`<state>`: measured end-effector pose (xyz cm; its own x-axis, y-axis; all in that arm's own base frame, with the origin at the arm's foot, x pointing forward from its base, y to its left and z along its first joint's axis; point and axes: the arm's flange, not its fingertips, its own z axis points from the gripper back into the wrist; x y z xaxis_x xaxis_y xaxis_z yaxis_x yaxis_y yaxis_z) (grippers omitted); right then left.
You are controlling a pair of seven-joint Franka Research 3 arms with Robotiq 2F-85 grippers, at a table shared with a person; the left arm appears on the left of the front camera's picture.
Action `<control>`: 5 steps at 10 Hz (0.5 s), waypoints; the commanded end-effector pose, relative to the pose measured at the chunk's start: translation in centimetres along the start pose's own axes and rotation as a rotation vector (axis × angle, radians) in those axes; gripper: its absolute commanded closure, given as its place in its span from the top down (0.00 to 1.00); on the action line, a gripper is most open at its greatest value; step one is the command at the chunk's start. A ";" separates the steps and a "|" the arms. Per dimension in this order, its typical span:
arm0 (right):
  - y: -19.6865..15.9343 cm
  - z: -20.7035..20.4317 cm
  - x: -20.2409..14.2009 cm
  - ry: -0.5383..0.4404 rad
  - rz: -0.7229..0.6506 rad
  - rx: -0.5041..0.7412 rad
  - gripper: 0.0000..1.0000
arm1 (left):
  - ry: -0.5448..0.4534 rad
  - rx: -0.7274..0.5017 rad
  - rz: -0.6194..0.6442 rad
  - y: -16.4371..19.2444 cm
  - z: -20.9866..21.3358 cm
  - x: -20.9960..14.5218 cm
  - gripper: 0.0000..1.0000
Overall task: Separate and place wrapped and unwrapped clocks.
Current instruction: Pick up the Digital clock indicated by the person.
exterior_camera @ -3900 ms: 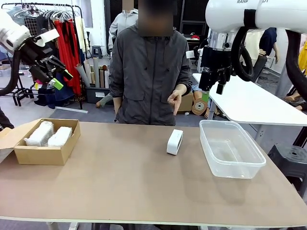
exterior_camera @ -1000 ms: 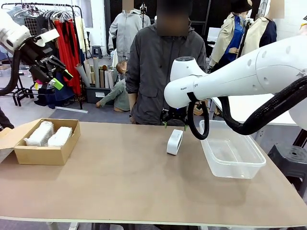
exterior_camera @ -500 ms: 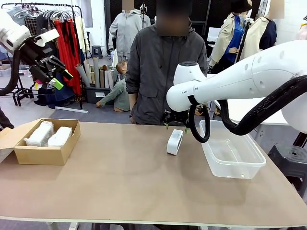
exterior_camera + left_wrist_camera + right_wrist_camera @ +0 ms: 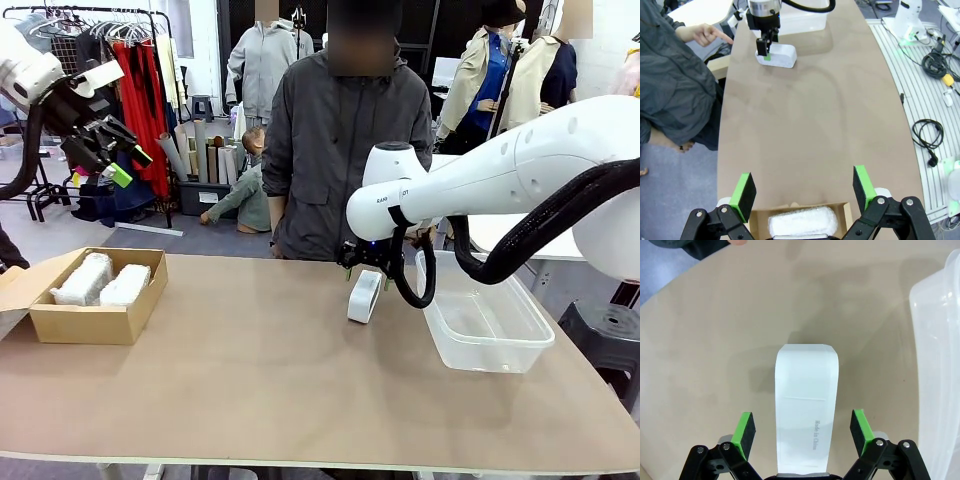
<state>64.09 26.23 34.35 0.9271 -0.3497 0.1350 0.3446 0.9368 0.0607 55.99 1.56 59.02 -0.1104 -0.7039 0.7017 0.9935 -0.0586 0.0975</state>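
Fingers of the right gripper (image 4: 802, 426) are spread wide. One green pad (image 4: 746, 427) is set on each side of the bare clock (image 4: 806, 405), and a gap is seen between each pad and the clock's sides, so nothing is pinched. The clock is stood on its edge on the table (image 4: 250, 400), toward the far side, just beside the tub (image 4: 487, 345) but apart from it. Small print is seen on its upper face in the right wrist view. The left gripper (image 4: 805, 192) is held high over the table's left end, its fingers likewise spread with nothing between them. Below it the box (image 4: 90, 322) is seen, in which two wrapped clocks (image 4: 84, 278) are laid side by side. A person (image 4: 345, 150) is stood at the far edge, behind the bare clock. A pointing hand (image 4: 699, 34) is caught in the left wrist view.
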 end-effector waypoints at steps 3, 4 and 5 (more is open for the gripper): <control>-0.1 -1.3 0.5 0.041 -0.024 0.021 1.00 | 0.008 -0.003 -0.001 -0.1 0.0 0.0 1.00; -0.2 -1.4 0.5 0.051 -0.025 0.028 1.00 | 0.008 -0.003 -0.001 -0.1 0.0 0.0 1.00; -0.3 -1.4 0.4 0.030 0.028 0.019 0.95 | 0.008 -0.003 -0.001 -0.1 0.0 0.0 1.00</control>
<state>64.17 26.08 32.68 0.9275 -0.3602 0.0997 0.3555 0.9326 0.0627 55.99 1.56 59.02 -0.1104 -0.7039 0.7017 0.9935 -0.0586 0.0975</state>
